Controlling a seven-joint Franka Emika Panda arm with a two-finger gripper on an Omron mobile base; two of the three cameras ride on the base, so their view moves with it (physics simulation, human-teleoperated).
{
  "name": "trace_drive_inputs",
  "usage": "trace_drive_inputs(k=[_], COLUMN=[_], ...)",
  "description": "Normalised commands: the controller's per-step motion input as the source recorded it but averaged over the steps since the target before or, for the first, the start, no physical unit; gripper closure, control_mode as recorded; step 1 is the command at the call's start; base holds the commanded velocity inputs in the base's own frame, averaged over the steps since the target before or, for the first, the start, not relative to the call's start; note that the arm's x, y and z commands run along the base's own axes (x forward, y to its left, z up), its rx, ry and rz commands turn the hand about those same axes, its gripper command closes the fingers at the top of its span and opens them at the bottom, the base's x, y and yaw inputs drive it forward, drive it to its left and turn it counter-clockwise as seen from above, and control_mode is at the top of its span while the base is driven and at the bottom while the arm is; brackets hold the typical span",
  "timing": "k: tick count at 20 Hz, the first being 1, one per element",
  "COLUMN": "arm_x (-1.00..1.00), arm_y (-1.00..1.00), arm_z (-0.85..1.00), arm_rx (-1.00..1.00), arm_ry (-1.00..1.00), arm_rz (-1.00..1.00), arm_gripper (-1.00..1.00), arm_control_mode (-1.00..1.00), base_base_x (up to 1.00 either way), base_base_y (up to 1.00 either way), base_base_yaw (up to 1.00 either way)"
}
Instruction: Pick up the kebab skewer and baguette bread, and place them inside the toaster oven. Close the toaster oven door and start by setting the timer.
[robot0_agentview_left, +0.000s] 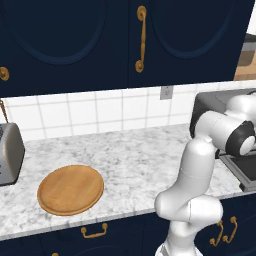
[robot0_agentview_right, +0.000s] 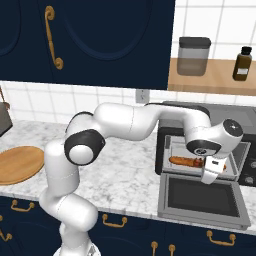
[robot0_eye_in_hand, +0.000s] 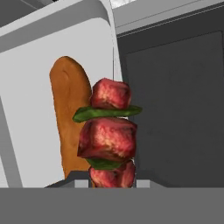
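Inside toaster oven (robot0_agentview_right: 200, 145), kebab skewer (robot0_eye_in_hand: 108, 138) partly hiding baguette bread (robot0_eye_in_hand: 70, 113)

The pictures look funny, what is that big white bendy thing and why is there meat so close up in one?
The white thing is a robot arm in a pretend kitchen. Two pictures come from cameras riding behind it, one on each side. The third comes from a camera on its hand, so things there look huge. Its gripper is shut on the kebab skewer, red meat chunks with green bits, holding it at the open toaster oven. The baguette bread already lies inside. The toaster oven door hangs open in front. Back on the counter sits a round wooden board beside a silver toaster.
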Motion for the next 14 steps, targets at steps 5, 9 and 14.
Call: trace_drive_inputs(k=[5, 9, 14], arm_x=[0.23, 0.09, 0.01], arm_y=[0.15, 0.03, 0.00], arm_z=[0.00, 0.00, 0.00], arm_rx=[0.00, 0.00, 0.00], arm_ry=[0.00, 0.00, 0.00], arm_rz=[0.00, 0.00, 0.00], arm_gripper=[-1.00, -1.00, -1.00], arm_control_mode=[-1.00, -1.00, -1.00], base_base_x=[0.00, 0.00, 0.00], base_base_y=[0.00, 0.00, 0.00], base_base_yaw=[0.00, 0.00, 0.00])
